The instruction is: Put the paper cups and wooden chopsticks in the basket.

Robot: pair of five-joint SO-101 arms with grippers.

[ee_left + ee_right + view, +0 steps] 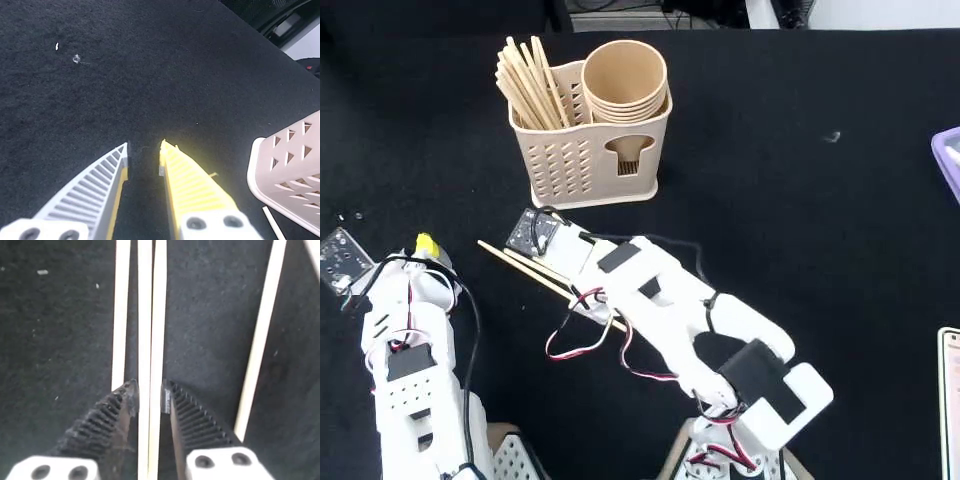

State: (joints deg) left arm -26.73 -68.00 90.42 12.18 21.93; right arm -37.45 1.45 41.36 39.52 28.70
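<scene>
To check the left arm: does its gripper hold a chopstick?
No, the left gripper is open, with only the bare black table inside its gap.

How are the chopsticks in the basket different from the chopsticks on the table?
The chopsticks in the basket stand up, leaning; the chopsticks on the table lie flat. The basket ones are a big bunch; the table ones are few, two between the fingers of the right hand. Both are pale wooden sticks.

Basket (590, 165) ahead of arms, wide tabletop (800, 200) passage beside it
</scene>
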